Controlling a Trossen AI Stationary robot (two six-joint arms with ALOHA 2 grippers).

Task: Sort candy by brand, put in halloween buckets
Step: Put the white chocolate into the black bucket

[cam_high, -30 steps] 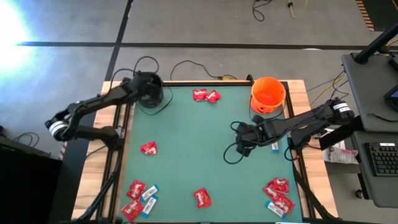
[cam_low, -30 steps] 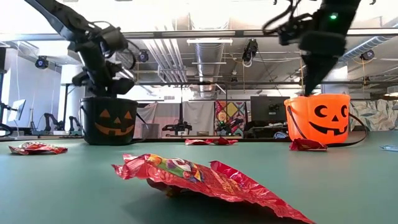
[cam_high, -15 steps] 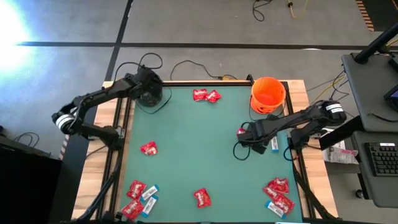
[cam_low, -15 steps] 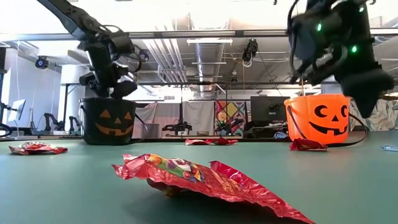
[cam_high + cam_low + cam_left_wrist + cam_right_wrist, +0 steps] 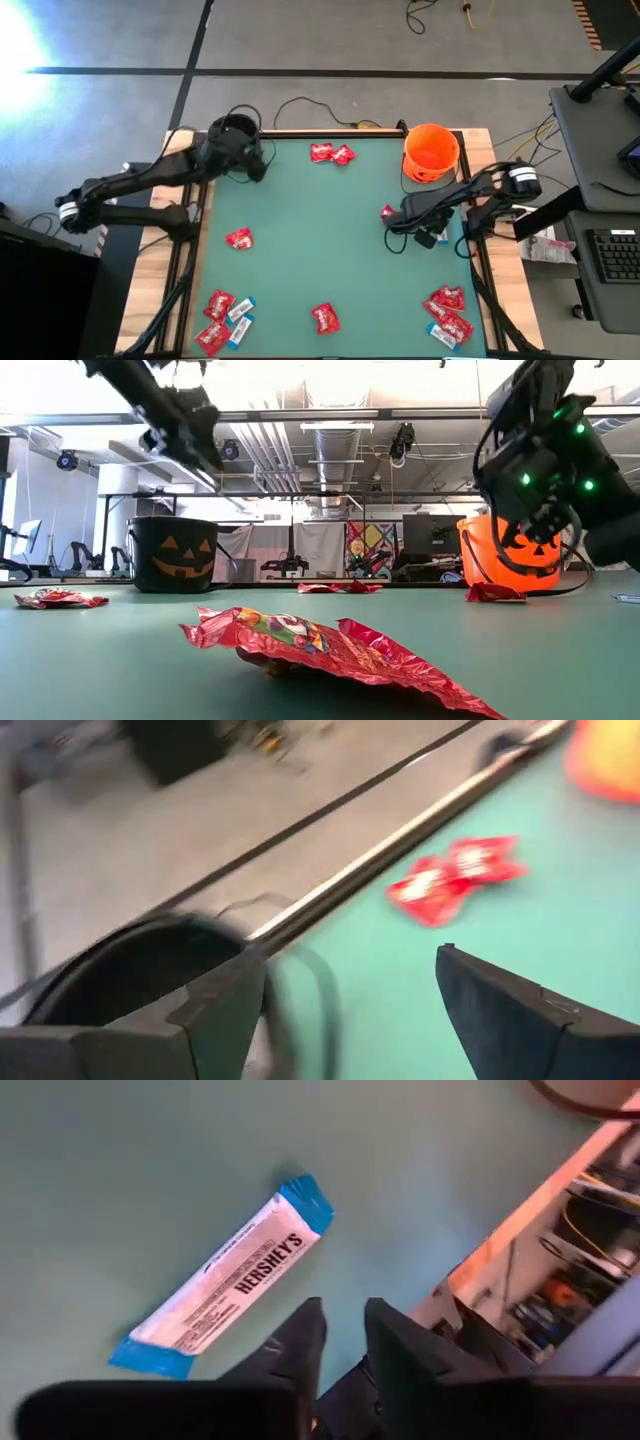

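Note:
The black bucket (image 5: pixel 232 130) stands at the table's far left corner and the orange bucket (image 5: pixel 431 152) at the far right. Red packets lie flat and scattered: a pair (image 5: pixel 332 153) at the far edge, one (image 5: pixel 388 212) near the orange bucket, one (image 5: pixel 238 238) at the left and one (image 5: pixel 325 318) near the front. My left gripper (image 5: pixel 350 960) hangs open and empty beside the black bucket (image 5: pixel 130 970). My right gripper (image 5: pixel 345 1330) is shut with nothing between its fingers, just above a white-and-blue bar (image 5: pixel 225 1285) that lies flat near the table's right edge.
Mixed heaps of red packets and white-and-blue bars lie at the front left (image 5: pixel 225 315) and front right (image 5: pixel 448 315) corners. Cables run along the far edge behind the black bucket. The green table top (image 5: pixel 310 230) is bare in the middle.
My left gripper has risen from just over the black bucket and drawn a little toward the table's near side. My right gripper has gone toward the table's right edge, past the red packet by the orange bucket, and come down over the white-and-blue bar.

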